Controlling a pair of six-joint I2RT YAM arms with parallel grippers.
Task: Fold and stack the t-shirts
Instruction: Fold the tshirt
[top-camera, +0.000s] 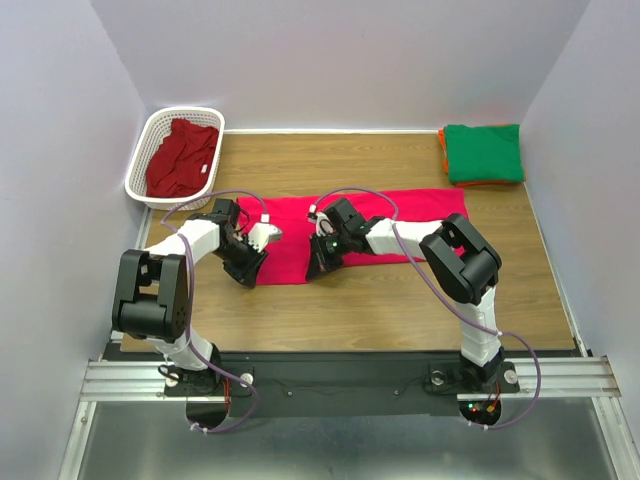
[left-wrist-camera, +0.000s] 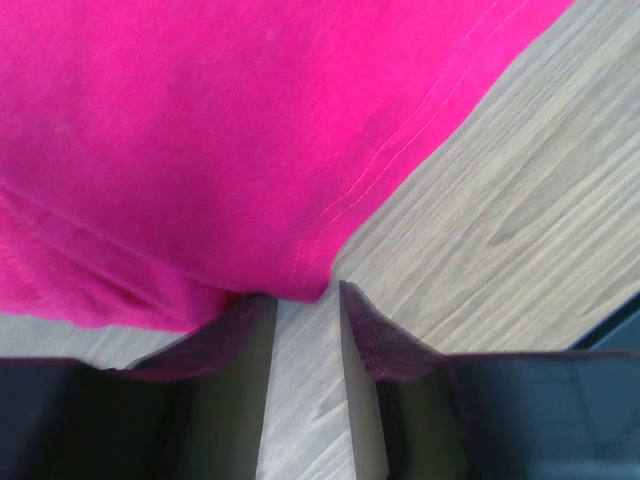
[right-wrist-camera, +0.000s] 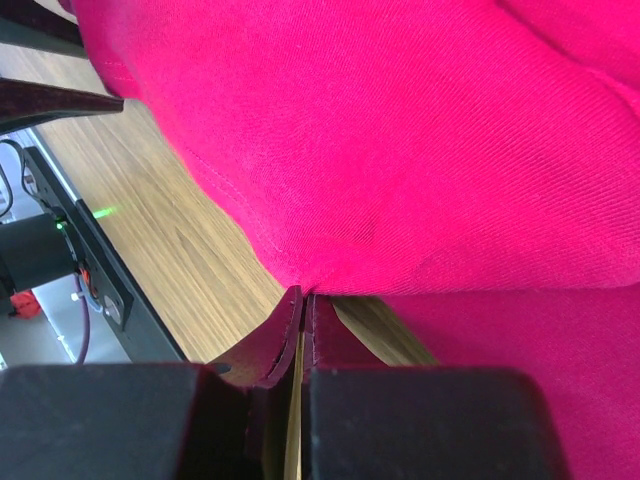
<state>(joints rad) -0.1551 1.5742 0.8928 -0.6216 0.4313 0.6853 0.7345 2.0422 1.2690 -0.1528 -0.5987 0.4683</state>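
A bright pink-red t-shirt (top-camera: 400, 225) lies spread across the middle of the wooden table. My left gripper (top-camera: 245, 266) is at its near left corner. In the left wrist view the gripper (left-wrist-camera: 305, 298) is open, with bare wood between the jaws and the shirt's hem corner (left-wrist-camera: 300, 275) just at the tips. My right gripper (top-camera: 322, 262) is at the shirt's near edge. In the right wrist view the gripper (right-wrist-camera: 303, 298) is shut on a pinch of the pink-red cloth (right-wrist-camera: 400, 150). A darker crimson shirt (top-camera: 182, 158) lies crumpled in the basket. A folded green shirt (top-camera: 483, 152) lies on an orange one (top-camera: 441, 150).
The white lattice basket (top-camera: 140, 160) stands at the back left corner. The green and orange stack is at the back right corner by the wall. Grey walls enclose the table on three sides. A black rail (right-wrist-camera: 100, 260) runs along the near edge.
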